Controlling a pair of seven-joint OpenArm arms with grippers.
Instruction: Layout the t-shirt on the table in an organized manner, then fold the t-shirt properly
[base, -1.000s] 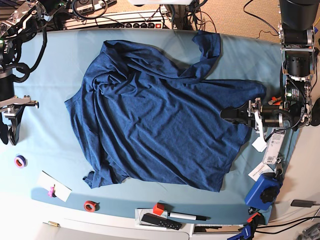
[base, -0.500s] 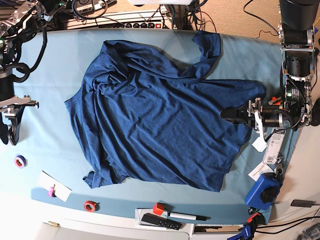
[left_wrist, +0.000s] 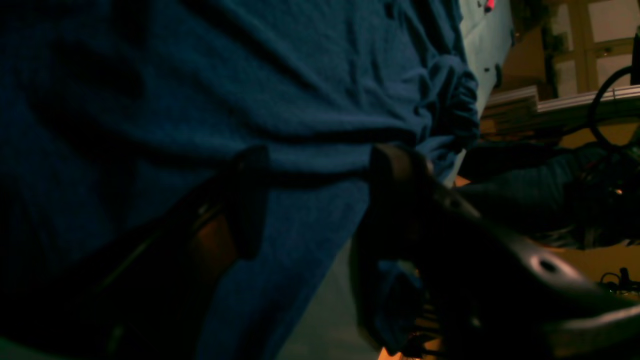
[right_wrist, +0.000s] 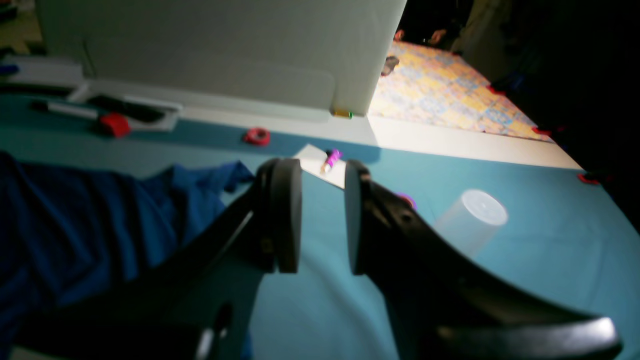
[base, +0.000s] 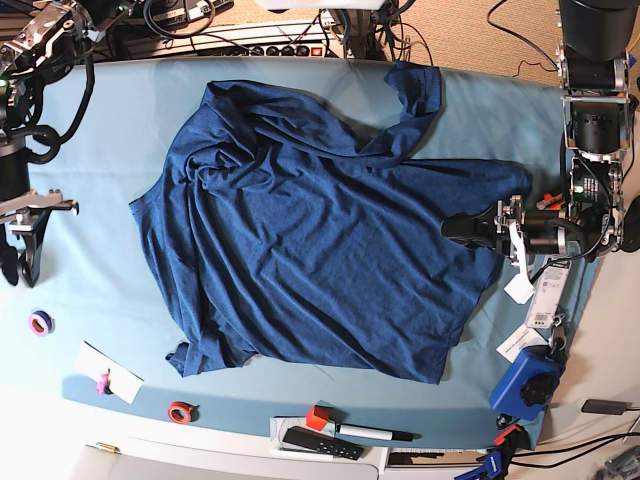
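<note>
The dark navy t-shirt (base: 310, 230) lies spread but wrinkled across the teal table (base: 110, 140), one sleeve folded over near the far edge. My left gripper (base: 450, 229) reaches in from the right, low over the shirt's right edge. In the left wrist view its fingers (left_wrist: 247, 200) stand well apart with t-shirt (left_wrist: 250, 75) fabric running behind the gap, so the left gripper (left_wrist: 315, 170) is open. My right gripper (base: 20, 268) hangs off the shirt at the table's left side. In the right wrist view the right gripper (right_wrist: 322, 220) is open a little, nothing between its pads, with the t-shirt (right_wrist: 75, 225) to its left.
A purple tape ring (base: 40, 322), a white card (base: 108, 373) and a red tape ring (base: 180, 411) lie near the front left. A marker and remote (base: 340, 435) sit on the front edge. A blue tool (base: 527, 385) is at the front right. An upturned clear cup (right_wrist: 472, 220) stands close to the right gripper.
</note>
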